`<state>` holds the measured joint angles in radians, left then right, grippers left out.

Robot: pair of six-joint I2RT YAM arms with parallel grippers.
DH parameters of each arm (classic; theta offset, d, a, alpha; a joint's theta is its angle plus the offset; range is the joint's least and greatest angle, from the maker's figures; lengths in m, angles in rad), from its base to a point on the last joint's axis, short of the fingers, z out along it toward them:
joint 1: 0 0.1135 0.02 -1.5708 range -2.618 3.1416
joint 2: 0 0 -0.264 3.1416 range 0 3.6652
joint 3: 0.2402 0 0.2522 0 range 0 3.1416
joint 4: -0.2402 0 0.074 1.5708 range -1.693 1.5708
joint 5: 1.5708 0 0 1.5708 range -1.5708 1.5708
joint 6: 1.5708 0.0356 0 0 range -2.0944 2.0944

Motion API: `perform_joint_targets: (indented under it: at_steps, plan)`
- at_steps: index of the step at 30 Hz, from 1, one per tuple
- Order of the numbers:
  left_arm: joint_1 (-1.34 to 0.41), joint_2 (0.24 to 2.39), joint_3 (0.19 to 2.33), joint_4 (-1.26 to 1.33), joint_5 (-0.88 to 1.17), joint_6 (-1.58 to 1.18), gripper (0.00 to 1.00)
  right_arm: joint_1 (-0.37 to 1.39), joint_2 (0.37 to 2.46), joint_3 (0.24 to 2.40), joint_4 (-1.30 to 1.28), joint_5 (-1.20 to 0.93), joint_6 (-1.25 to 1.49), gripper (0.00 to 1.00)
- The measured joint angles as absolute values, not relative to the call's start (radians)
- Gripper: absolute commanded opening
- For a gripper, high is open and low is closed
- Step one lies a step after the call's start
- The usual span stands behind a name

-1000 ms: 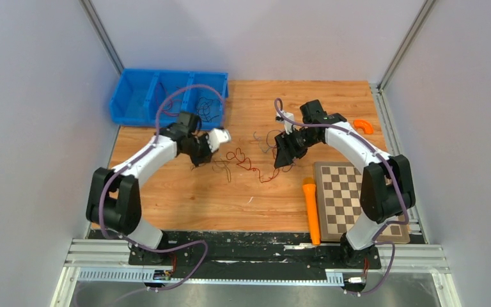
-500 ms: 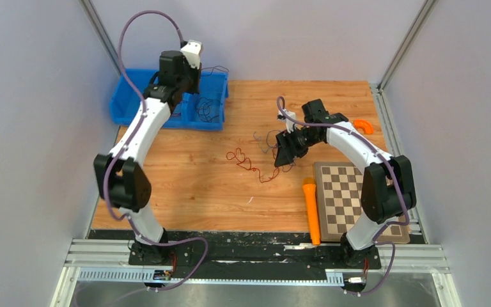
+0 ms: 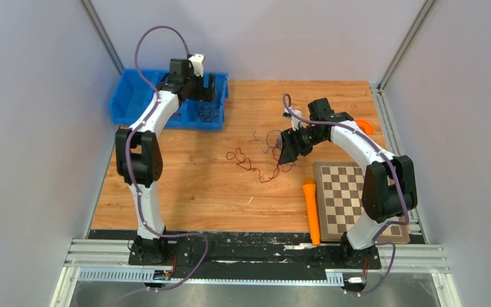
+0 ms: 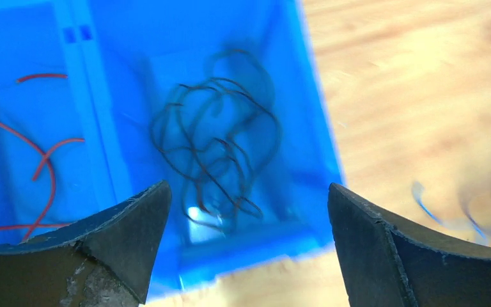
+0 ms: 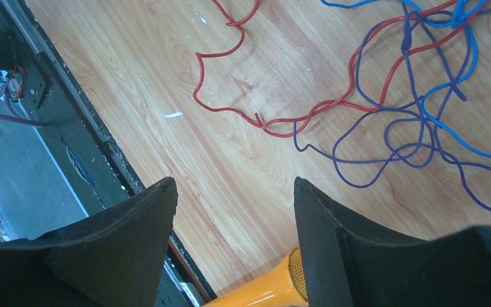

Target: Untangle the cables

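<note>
Wooden tabletop (image 3: 198, 192) held a blue bin (image 3: 123, 96) upper left; my left hand (image 4: 248, 192) hung spread, empty above its black cable (image 4: 220, 146), so lifting straight seemed safest.

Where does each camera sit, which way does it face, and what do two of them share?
Top external: above, behind the robot, facing down on the table; both arms show.
Left wrist: on that wrist, looking down past the open left gripper into the blue bin at a black cable.
Right wrist: likewise, looking down past the right gripper at a red cable and blue cables.
Shared: top and left wrist show the bin.
</note>
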<state>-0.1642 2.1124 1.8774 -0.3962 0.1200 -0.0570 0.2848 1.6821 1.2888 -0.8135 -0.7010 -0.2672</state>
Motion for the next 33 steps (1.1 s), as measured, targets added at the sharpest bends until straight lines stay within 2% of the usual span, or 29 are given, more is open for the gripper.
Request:
perform_joint_targets:
  at_steps: [4, 8, 11, 16, 26, 28, 30, 31, 32, 33]
  plan:
    - [-0.146, 1.814, 1.613, -0.361, 0.377, 0.035, 1.00, 0.282, 1.682, 1.281, -0.813, -0.713, -0.264, 0.67]
    - [-0.212, 1.493, 1.360, -0.327, 0.506, 0.095, 1.00, 0.246, 1.682, 1.276, -0.818, -0.743, -0.245, 0.66]
    - [-0.313, 1.421, 1.251, -0.274, 0.550, 0.076, 1.00, 0.175, 1.681, 1.276, -0.819, -0.745, -0.229, 0.66]
    - [-0.484, 1.486, 1.031, -0.221, 0.507, 0.007, 1.00, 0.094, 1.681, 1.276, -0.819, -0.714, -0.215, 0.66]
    - [-0.645, 1.796, 1.093, -0.189, 0.321, -0.017, 1.00, 0.104, 1.768, 1.295, -0.811, -0.696, -0.191, 0.65]
    - [-0.660, 1.852, 1.114, -0.181, 0.270, -0.004, 0.95, 0.104, 1.783, 1.297, -0.811, -0.696, -0.186, 0.65]
    - [-0.670, 1.879, 1.159, -0.179, 0.232, -0.007, 0.82, 0.104, 1.787, 1.297, -0.811, -0.693, -0.184, 0.65]
    - [-0.674, 1.897, 1.174, -0.176, 0.210, -0.007, 0.67, 0.104, 1.787, 1.298, -0.810, -0.693, -0.184, 0.65]
    - [-0.675, 1.908, 1.181, -0.170, 0.193, -0.004, 0.58, 0.104, 1.787, 1.299, -0.810, -0.692, -0.184, 0.64]
    - [-0.676, 1.911, 1.187, -0.172, 0.177, -0.008, 0.37, 0.104, 1.787, 1.299, -0.808, -0.690, -0.184, 0.64]
